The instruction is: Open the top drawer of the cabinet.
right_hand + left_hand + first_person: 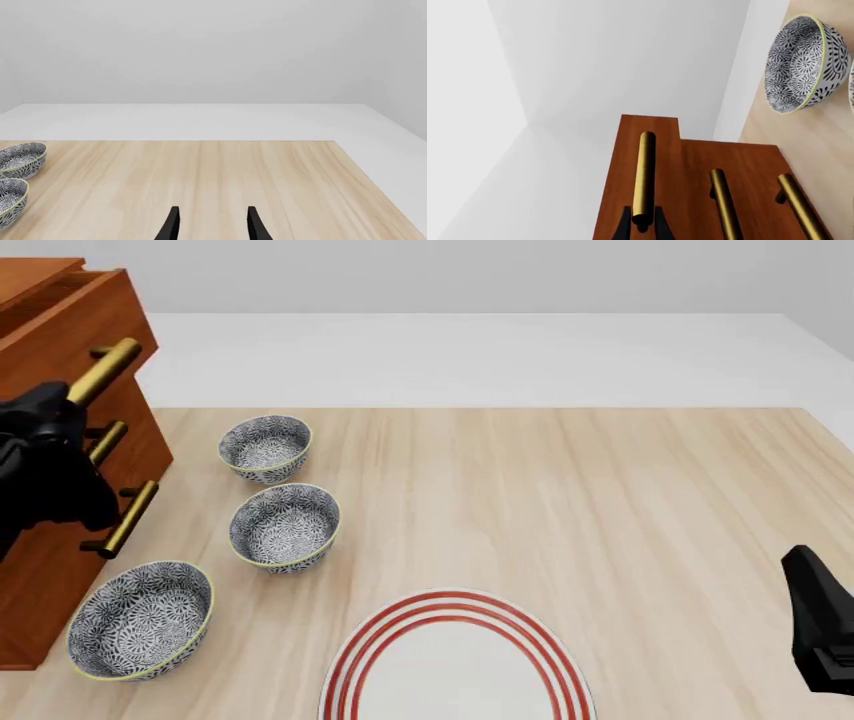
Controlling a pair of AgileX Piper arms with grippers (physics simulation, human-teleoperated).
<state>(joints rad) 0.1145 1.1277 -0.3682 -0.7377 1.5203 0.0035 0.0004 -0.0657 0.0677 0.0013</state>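
The left gripper's fingers [626,226] are closed on either side of the near end of the brass handle [644,175] of the top drawer [642,150]; the bar is pinched between them, seen in the left wrist view. The left gripper [642,227] is thus clamped on that handle. In the front view the left arm [40,475] is seen as a dark mass in front of the cabinet [67,420], at the far left of the table [601,520].

The top drawer is noted as standing proud of the cabinet face: in the left wrist view its front sits forward of the two lower drawer fronts, and in the front view its box projects at the cabinet's top. The two lower handles [724,205] are seen untouched.

The right gripper [212,225] is held above bare table at the near right; its fingers [171,225] are spread apart with nothing between them.

Three patterned bowls are recorded just right of the cabinet: one farther [266,447], one in the middle [284,526], one nearest [140,619], just beside the cabinet's foot. A red-ringed plate [458,665] is noted at the near edge, centre, partly cut off by the frame.
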